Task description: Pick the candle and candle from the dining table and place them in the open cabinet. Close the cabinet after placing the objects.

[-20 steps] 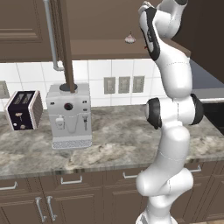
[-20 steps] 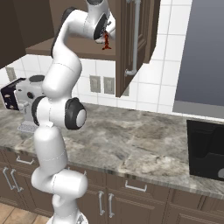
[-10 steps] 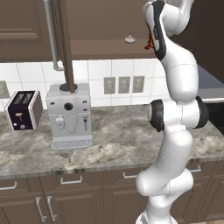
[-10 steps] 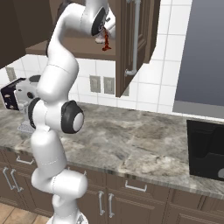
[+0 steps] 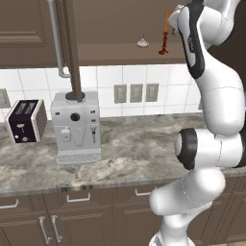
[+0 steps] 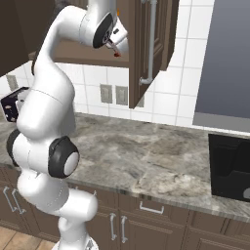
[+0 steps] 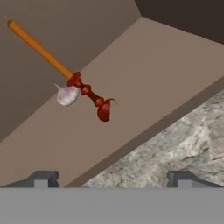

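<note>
Candle, orange taper (image 7: 39,47) in its red holder (image 7: 98,105): stands on the cabinet shelf (image 7: 144,78), free of the gripper (image 7: 111,178), whose jaws are spread wide with nothing between them. A small pale thing (image 7: 66,94) sits just beside the holder; I cannot tell what it is. Judged step: withdraw after placing. Back straight out, keeping the fingers off the holder; a thin taper will tip easily. Against half a second ago, the hand has pulled away from the taper, which stays put.
</note>
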